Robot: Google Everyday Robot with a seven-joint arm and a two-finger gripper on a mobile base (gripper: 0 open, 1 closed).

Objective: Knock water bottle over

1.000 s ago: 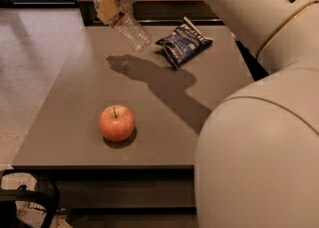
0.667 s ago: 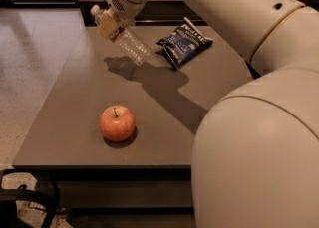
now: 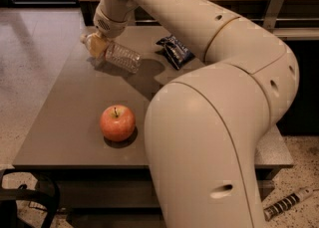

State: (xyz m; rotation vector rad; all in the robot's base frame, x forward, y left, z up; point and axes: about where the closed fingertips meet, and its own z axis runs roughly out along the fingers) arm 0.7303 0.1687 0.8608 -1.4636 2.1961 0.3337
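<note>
The water bottle (image 3: pixel 123 57), clear and ribbed, is held tilted just over the grey table (image 3: pixel 65 97) at the far left, its base pointing right. My gripper (image 3: pixel 94 45) is at the bottle's neck end and is shut on it, low over the table top. The cap sticks out to the left of the gripper. My large cream arm reaches from the lower right across the table to the bottle.
A red apple (image 3: pixel 117 122) stands near the table's front edge. A dark blue snack bag (image 3: pixel 175 51) lies at the back, right of the bottle. The table's left edge is close to the gripper. A wooden wall runs behind.
The gripper has come down and to the left with the bottle. The bottle went from hanging tilted in the air to being held less tilted just over the table.
</note>
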